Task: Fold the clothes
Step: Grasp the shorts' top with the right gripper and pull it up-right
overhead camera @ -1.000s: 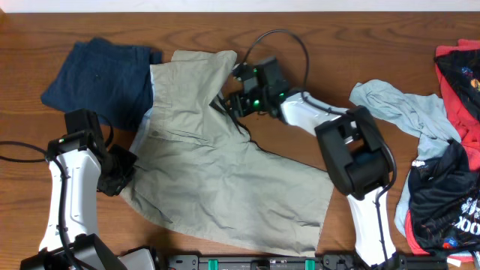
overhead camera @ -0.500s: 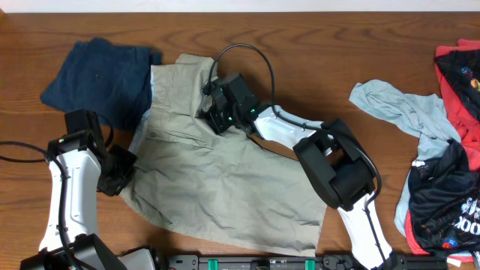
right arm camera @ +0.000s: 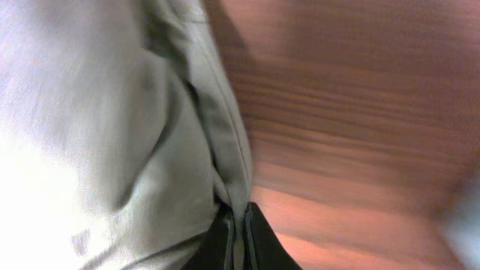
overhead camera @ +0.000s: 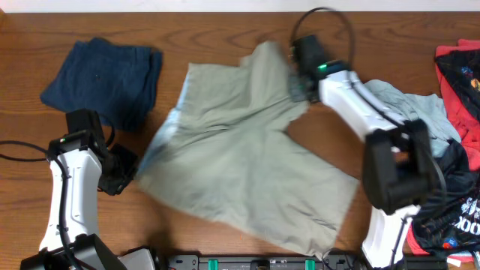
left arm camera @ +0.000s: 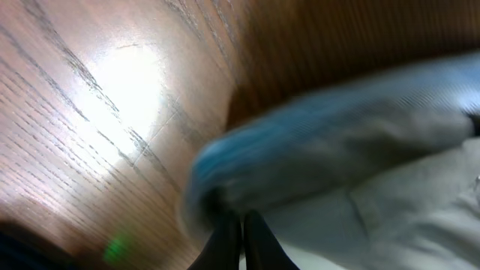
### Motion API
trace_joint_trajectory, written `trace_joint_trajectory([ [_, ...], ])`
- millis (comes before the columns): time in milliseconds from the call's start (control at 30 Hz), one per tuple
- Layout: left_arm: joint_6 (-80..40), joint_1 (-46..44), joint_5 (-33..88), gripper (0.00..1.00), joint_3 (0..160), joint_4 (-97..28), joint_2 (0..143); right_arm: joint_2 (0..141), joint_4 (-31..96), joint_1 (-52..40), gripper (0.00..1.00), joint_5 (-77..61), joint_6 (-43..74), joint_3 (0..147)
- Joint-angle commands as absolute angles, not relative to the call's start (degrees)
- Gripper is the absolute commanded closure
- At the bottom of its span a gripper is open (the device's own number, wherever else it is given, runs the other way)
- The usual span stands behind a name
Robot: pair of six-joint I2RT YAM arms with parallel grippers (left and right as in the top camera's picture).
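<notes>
The khaki shorts (overhead camera: 247, 161) lie spread across the middle of the worktop (overhead camera: 217, 34). One leg runs toward the near right, and the upper part is bunched and drawn toward the far side. At that far corner we find the right pincer (overhead camera: 298, 86). In its wrist view the two fingers are pressed together on a folded hem of the khaki cloth. The left pincer (overhead camera: 127, 166) sits at the shorts' left edge. Its wrist view is blurred, but we can make out its dark fingers closed tight beside a pale bluish fold of the same garment, low over the wood.

A navy garment (overhead camera: 105, 75) lies at the far left, apart from the shorts. To the right, a light blue garment (overhead camera: 409, 105) lies partly under the right arm. Beyond it, the red-and-black printed clothes (overhead camera: 457, 71) are heaped along the right edge.
</notes>
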State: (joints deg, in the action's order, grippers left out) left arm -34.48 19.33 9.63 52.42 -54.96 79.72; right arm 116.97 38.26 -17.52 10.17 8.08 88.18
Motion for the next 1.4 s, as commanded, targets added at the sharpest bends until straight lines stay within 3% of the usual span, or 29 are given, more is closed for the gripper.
trace_joint_trajectory([
  [0, -34.09, 19.53, 8.29, 0.94, 52.38, -54.76, 79.75, 113.21, 42.11, -14.39, 0.94, 15.70, 8.03, 89.67],
  [67, -34.11, 19.53, 8.29, 0.93, 52.38, -54.41, 79.75, 113.14, 46.76, -12.23, 0.91, 15.68, 8.08, 89.67],
  [167, -34.11, 19.53, 8.32, 0.94, 52.38, -53.78, 79.75, 113.25, 53.91, -10.00, 0.77, 11.73, 7.66, 89.52],
  [267, -34.13, 19.53, 8.32, 0.94, 52.38, -53.04, 79.75, 113.25, 62.00, -8.86, 0.69, -1.83, -9.41, 89.52],
  [333, -34.13, 19.53, 8.36, 0.94, 52.40, -52.01, 79.75, 113.25, 64.62, -8.51, 0.68, -0.27, -12.19, 89.52],
  [400, -34.13, 19.53, 8.56, 0.94, 52.38, -50.68, 79.75, 113.12, 64.62, -8.23, 0.70, 4.78, -7.94, 89.60],
  [567, -34.11, 19.51, 10.90, 0.94, 52.38, -45.89, 79.72, 112.51, 60.29, -7.20, 0.65, 19.86, 8.08, 91.94],
  [633, -34.09, 19.51, 13.41, 0.94, 52.38, -43.99, 79.75, 112.27, 57.17, -6.15, 0.54, 18.85, 11.57, 93.43],
  [733, -34.09, 19.51, 15.03, 0.94, 52.40, -41.95, 79.75, 112.33, 50.35, -3.57, 0.50, 8.40, 12.01, 93.84],
  [867, -34.06, 19.51, 15.00, 0.94, 52.38, -41.76, 79.75, 114.74, 47.09, -0.45, 0.51, -2.57, 12.14, 93.71],
  [1367, -34.11, 19.51, 15.00, 0.94, 52.38, -42.11, 79.75, 127.59, 42.50, 1.72, 0.60, -2.68, 13.30, 93.62],
])
